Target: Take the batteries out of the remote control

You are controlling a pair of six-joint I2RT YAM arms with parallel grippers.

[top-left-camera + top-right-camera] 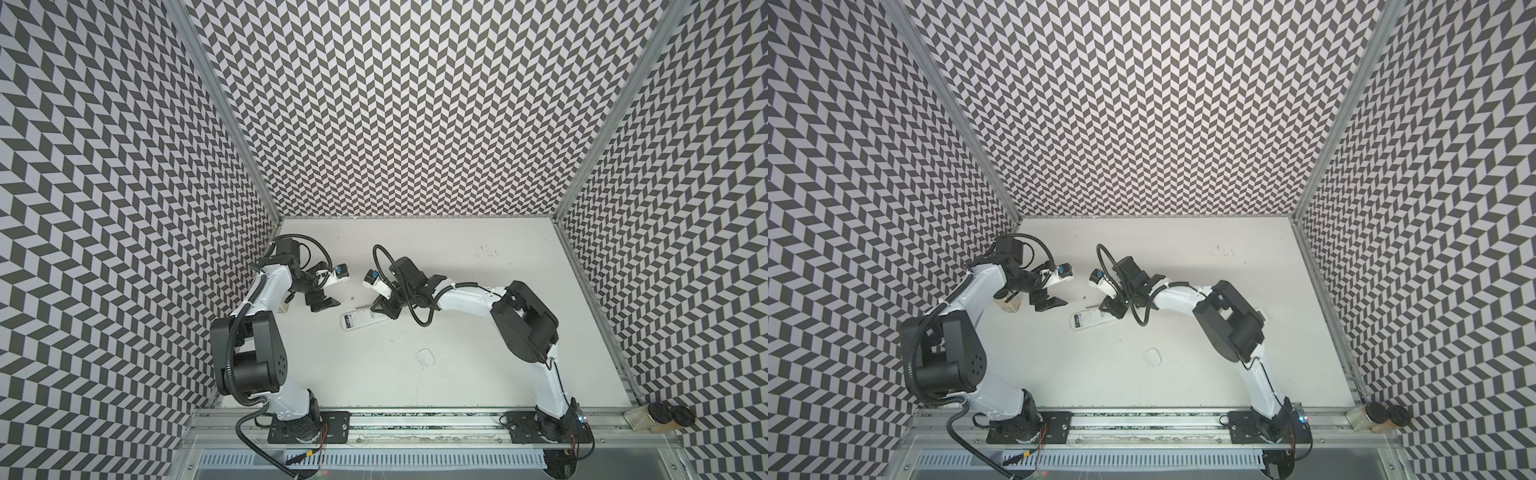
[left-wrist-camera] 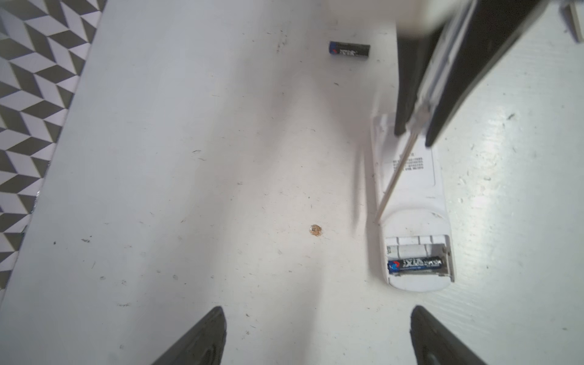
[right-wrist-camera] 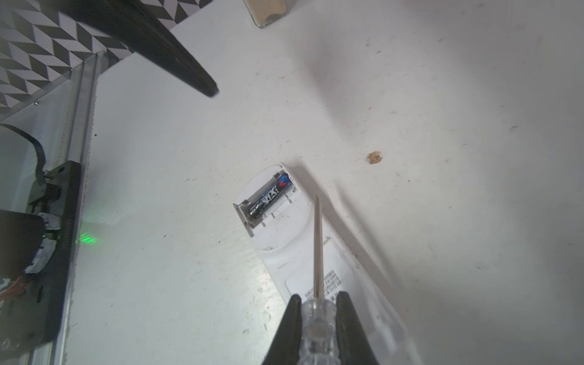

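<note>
The left gripper (image 2: 317,309) hangs at ten o'clock from the remote control (image 1: 360,321), jaws spread wide, holding nothing. The remote lies face down, its nine o'clock end uncovered, with one black battery (image 2: 414,264) seated inside. A loose battery (image 2: 349,49) lies on the table (image 1: 457,353) apart from it. Over the remote's three o'clock end, the right gripper (image 3: 317,297) is clamped tight on the screwdriver (image 3: 317,246).

left end effector (image 2: 317,311) spread, right end effector (image 3: 319,297) clamped
</note>
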